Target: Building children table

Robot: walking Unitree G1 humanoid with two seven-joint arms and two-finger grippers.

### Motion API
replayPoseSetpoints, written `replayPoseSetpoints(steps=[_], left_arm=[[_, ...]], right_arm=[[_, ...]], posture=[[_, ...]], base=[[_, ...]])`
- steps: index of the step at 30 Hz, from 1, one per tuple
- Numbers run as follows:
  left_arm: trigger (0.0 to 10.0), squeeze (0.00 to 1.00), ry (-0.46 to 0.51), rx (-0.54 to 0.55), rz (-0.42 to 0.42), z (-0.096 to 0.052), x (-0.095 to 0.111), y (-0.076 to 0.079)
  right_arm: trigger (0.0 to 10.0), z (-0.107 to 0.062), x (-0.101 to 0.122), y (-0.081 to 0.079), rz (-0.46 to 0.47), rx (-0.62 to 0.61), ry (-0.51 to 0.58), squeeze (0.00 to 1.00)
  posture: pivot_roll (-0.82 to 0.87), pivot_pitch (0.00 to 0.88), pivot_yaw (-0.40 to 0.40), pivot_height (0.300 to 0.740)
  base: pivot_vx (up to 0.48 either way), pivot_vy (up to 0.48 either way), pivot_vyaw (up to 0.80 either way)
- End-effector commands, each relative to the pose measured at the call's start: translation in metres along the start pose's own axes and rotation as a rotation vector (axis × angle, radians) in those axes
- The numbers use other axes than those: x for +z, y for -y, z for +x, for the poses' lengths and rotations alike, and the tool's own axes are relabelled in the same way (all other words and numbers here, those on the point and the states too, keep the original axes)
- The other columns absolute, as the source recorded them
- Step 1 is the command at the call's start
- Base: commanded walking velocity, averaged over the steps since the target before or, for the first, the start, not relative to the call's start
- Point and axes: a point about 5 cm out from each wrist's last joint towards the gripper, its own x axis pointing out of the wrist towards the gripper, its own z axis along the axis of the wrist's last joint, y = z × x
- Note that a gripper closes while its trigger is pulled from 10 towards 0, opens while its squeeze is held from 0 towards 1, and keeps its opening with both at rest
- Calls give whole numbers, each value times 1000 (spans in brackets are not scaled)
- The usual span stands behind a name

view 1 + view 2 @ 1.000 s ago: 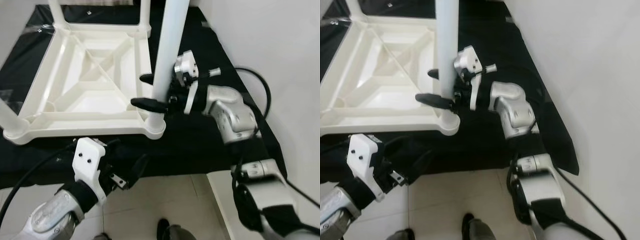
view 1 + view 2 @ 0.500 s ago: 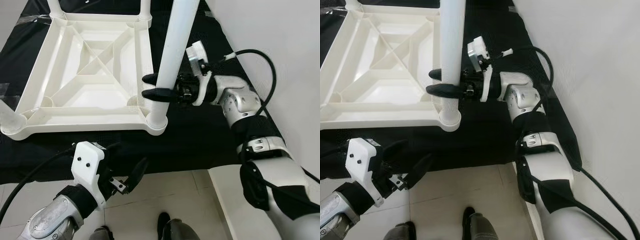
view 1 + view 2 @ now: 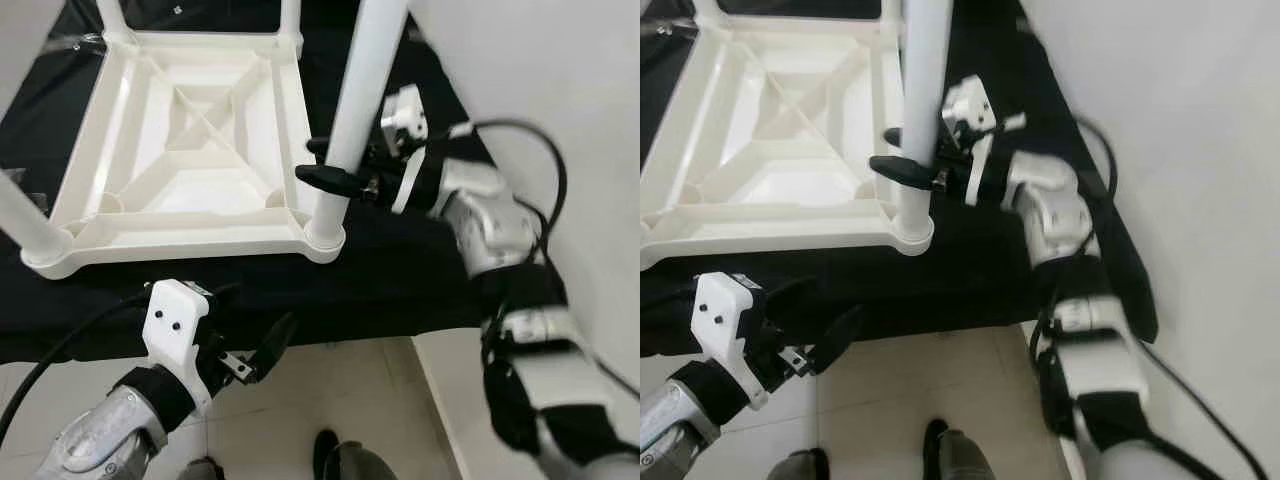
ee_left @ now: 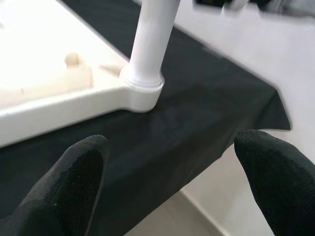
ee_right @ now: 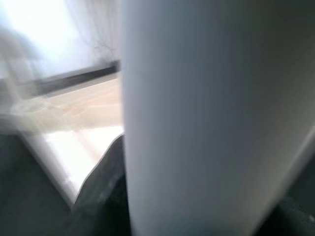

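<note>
A white plastic children's table (image 3: 190,235) lies upside down on a black cloth (image 3: 400,285). At its near right corner a white leg (image 3: 355,90) stands in the socket (image 3: 325,238). My right gripper (image 3: 322,162) reaches in from the right and is shut on this leg just above the socket, one black finger on each side. The right wrist view has the leg (image 5: 197,113) pressed close against the camera. My left gripper (image 4: 170,147) is held open at the cloth's front edge, a little above table height, short of the same corner.
Another leg (image 3: 25,220) stands at the near left corner, and two more (image 3: 112,15) at the far corners. A white wall (image 3: 560,80) runs close along the right. Light floor tiles (image 3: 330,390) lie in front, with my feet (image 3: 340,460) below.
The camera has hardly shifted. My right wrist has turned and the gripper sits a little higher on the leg, still holding it. The left gripper has stayed put.
</note>
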Motion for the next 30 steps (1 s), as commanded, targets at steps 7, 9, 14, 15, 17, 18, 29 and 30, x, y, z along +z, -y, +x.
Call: replayPoseSetpoints(steps=[7, 9, 14, 15, 17, 18, 29, 30], left_arm=[[10000, 0, 7, -36, -17, 6, -2, 1], [10000, 0, 9, -46, -16, 8, -2, 2], [10000, 0, 12, -30, -4, 7, 0, -3], [10000, 0, 13, -24, 1, 6, 0, -4], [10000, 0, 13, -21, 4, 5, 1, -5], [10000, 0, 12, -21, 3, 5, 1, -5], [10000, 0, 11, -23, -9, 4, 0, 1], [10000, 0, 11, -23, -9, 4, 0, 1]], right_arm=[[0, -15, -56, -36, 74, -284, -266, 0], [0, -6, -52, -37, 77, -277, -245, 0], [4275, 9, -37, -37, 85, -291, -209, 0], [10000, 10, -33, -35, 84, -295, -203, 0], [10000, 10, -21, -39, 154, -199, -129, 1000], [10000, 9, -15, -40, 181, -166, -95, 1000], [10000, -1, 24, -11, 190, 439, 119, 0], [10000, -1, 24, -11, 190, 439, 119, 0]], posture=[[149, 222, -101, 740], [145, 215, -99, 740], [150, 218, -102, 740], [151, 219, -101, 740], [153, 229, -105, 740], [153, 231, -105, 740], [172, 268, -120, 740], [172, 268, -120, 740]], base=[[0, 0, 0], [0, 0, 0], [0, 0, 0], [0, 0, 0], [0, 0, 0], [0, 0, 0], [0, 0, 0], [0, 0, 0]])
